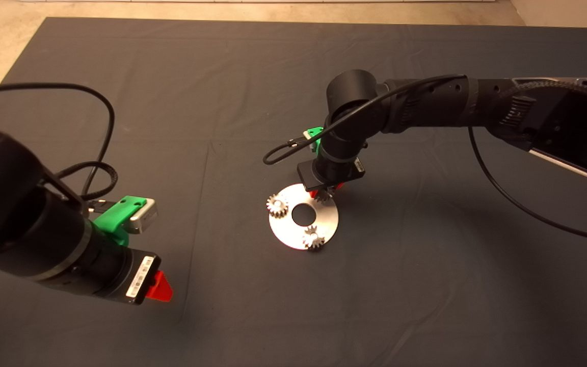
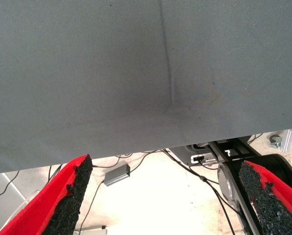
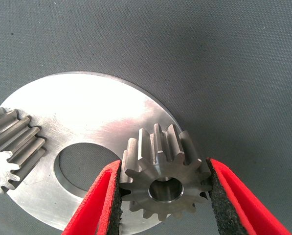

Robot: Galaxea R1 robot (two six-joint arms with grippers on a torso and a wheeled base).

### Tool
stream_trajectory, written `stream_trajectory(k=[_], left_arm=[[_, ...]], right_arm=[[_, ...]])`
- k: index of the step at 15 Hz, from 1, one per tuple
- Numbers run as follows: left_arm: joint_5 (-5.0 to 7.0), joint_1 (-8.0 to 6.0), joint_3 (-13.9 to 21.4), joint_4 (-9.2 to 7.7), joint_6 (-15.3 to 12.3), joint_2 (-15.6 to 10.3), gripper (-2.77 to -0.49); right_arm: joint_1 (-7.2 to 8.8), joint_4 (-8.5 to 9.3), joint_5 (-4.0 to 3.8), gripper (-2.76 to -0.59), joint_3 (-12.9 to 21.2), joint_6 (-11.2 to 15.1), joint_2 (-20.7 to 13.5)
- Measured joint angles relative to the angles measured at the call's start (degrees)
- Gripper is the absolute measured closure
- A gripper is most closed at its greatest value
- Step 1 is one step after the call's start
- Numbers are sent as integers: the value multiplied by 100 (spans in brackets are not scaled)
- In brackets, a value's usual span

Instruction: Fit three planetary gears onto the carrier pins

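While the left gripper point(image 1: 158, 288) waits over bare mat at the lower left of the head view, its red fingers point(image 2: 62, 196) spread wide with nothing between them, the right gripper point(image 3: 164, 196) is at work over the flat, shiny round metal disc with a large centre hole point(image 1: 303, 216) near the middle of the dark grey mat point(image 1: 222, 102).

Right gripper: black pads stand on either side of a small silvery toothed metal gear point(image 3: 164, 172); both pads touch its tooth tips, so the fingers are clamped on it. Gear sits at about 1 o'clock on the disc, close to the rim. A metal end shows inside its centre hole; cannot tell whether that is a pin. In the head view this gear point(image 1: 322, 195) is mostly hidden under the wrist.

Other two gears, head view: one point(image 1: 276, 205) at about 10 o'clock on the disc, overhanging the rim; one point(image 1: 313, 237) at about 5 o'clock, also at the rim. All three are well apart, spaced around the centre hole. The 10 o'clock gear point(image 3: 11, 147) shows partly in the right wrist view.

Left wrist view also shows the mat edge, with cables point(image 2: 185, 166) and a small grey box point(image 2: 117, 175) on the pale floor beyond.
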Motion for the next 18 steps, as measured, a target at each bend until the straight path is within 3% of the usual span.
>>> stream_trajectory(k=[6, 8, 10, 13, 14, 18], left_arm=[[-2, 1, 2, 1, -1, 0, -218], [-2, 1, 2, 0, -2, 0, -218], [-2, 0, 9, 0, -2, 0, -218], [0, 0, 9, 0, -2, 0, -218], [-2, 0, 9, 0, -2, 0, -218], [-2, 0, 4, 0, 0, 6, -218]], right_arm=[[21, -2, -16, -128, 74, 2, -5], [32, -5, -18, -145, 237, 2, -22], [166, -5, -16, -147, 642, 27, -124], [674, -9, -13, -161, 1627, 225, -517], [734, -8, -13, -173, 1887, 361, -678], [835, -9, -30, -181, 2774, 928, -1348]])
